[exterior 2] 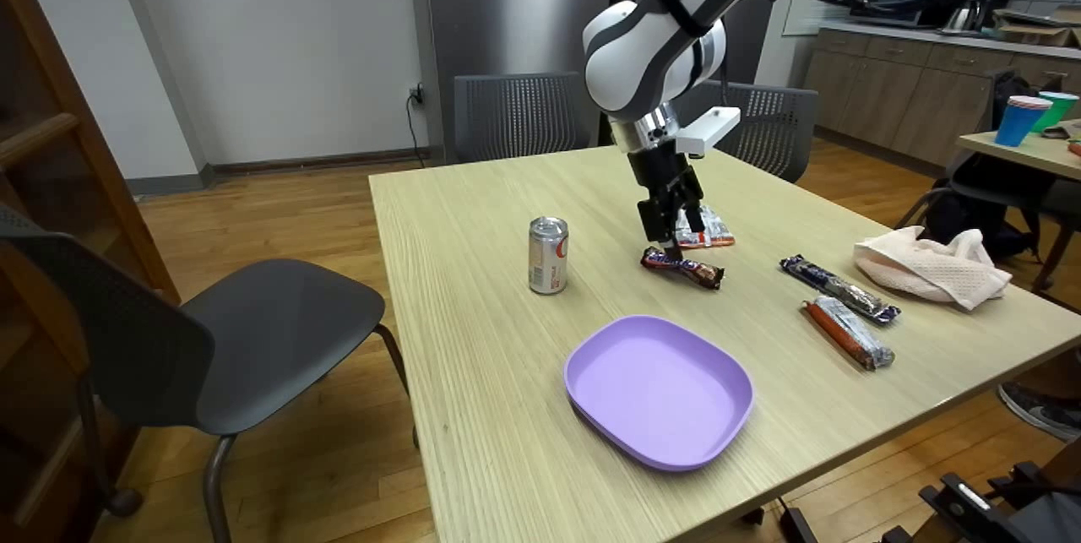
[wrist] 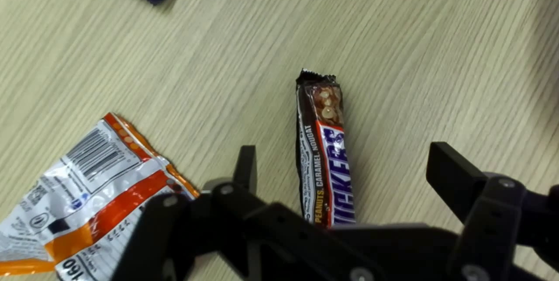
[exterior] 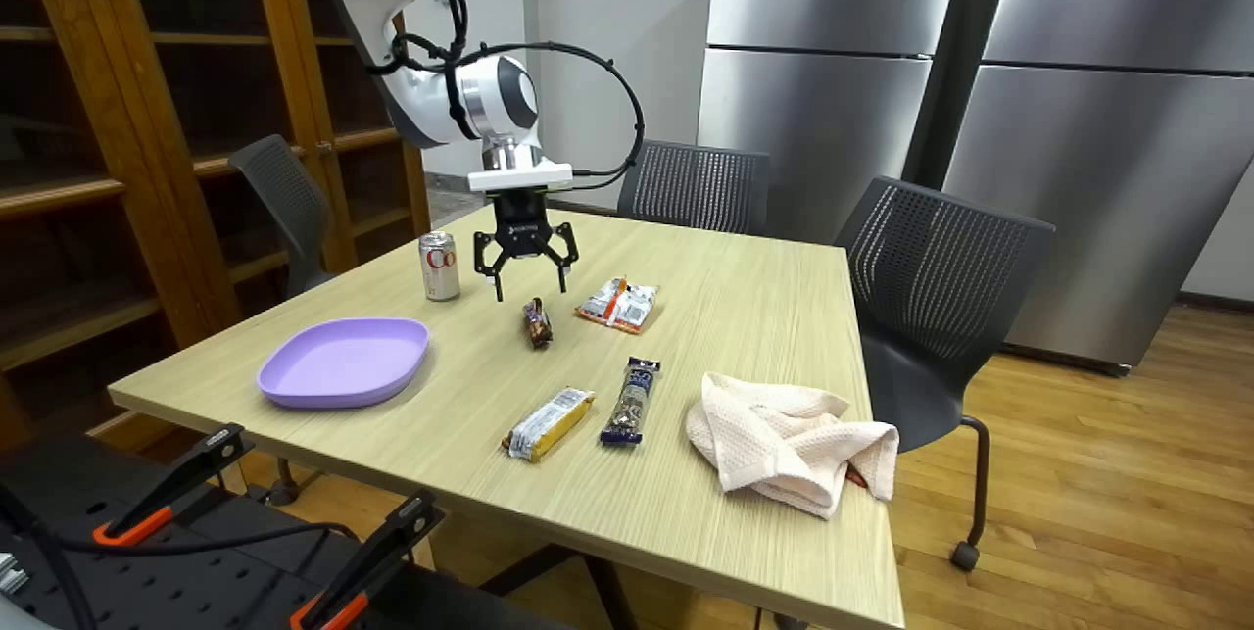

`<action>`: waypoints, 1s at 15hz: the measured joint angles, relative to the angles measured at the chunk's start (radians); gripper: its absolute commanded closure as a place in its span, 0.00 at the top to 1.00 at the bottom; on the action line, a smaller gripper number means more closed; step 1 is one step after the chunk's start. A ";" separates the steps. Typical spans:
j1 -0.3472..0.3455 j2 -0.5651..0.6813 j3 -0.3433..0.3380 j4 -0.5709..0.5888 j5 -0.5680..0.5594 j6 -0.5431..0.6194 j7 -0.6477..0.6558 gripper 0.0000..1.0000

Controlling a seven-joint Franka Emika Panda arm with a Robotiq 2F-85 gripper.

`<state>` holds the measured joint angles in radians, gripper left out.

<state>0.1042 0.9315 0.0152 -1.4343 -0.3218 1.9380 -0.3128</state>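
Observation:
My gripper [wrist: 342,146] points down over the table with its fingers spread wide. Below it lies a Snickers bar [wrist: 323,154] in a brown wrapper, seen between the two fingers in the wrist view and not gripped; its near end is hidden behind the gripper body. In an exterior view the gripper [exterior: 531,295] hangs just above and behind the bar [exterior: 537,323]. An orange and white snack bag [wrist: 100,193] lies beside it, partly covered by a finger in the wrist view. A silver soda can [exterior: 439,267] stands upright on the bar's opposite side.
A purple plate [exterior 2: 659,391] sits near the table edge. A yellow and silver bar [exterior: 551,422], a dark blue wrapped bar [exterior: 632,402] and a crumpled pale cloth [exterior: 784,439] lie farther along the table. Chairs [exterior: 931,316] stand around it.

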 measured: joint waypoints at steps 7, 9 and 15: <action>0.008 0.073 -0.001 0.087 -0.005 -0.073 -0.008 1.00; 0.013 0.090 -0.001 0.111 -0.011 -0.093 -0.009 1.00; 0.019 0.142 -0.003 0.184 -0.024 -0.154 -0.009 1.00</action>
<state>0.1231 1.0733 0.0123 -1.2502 -0.3458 1.7840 -0.3218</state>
